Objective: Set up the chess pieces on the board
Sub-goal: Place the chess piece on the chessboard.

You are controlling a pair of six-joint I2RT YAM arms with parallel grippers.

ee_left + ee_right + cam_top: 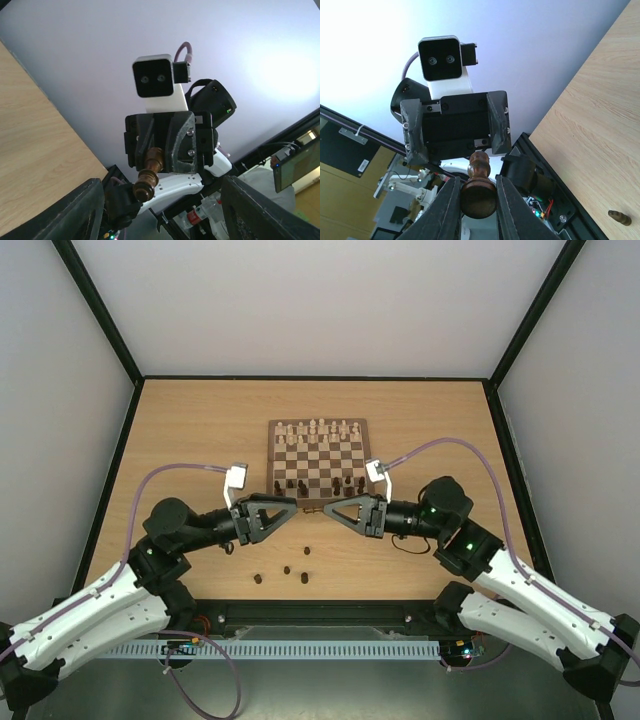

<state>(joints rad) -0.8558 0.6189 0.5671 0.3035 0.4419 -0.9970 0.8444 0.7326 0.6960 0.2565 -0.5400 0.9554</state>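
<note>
Top external view shows the two arms bent inward so that the left gripper [290,507] and the right gripper [330,510] face each other tip to tip, just in front of the near edge of the chessboard [318,462]. Between the two tips is one dark brown chess piece [311,508], held clear of the table. The right wrist view makes the grasp plain: the right gripper's fingers [449,210] are clamped on either side of the piece's round base, and its narrower top points toward the opposite gripper (which kind of piece it is cannot be told). The left gripper is released, its fingers [75,212] spread wide at the bottom corners of the left wrist view and closed on nothing. Whether the top of the piece reaches in between them cannot be told. On the chessboard, cream-white pieces [314,427] fill the two far rows, while a handful of dark pieces [348,482] stand on the near rows with gaps among them. Four loose dark pieces [286,569] lie scattered on the wooden table [180,430] between the board and the arm bases, apart from both grippers.
</note>
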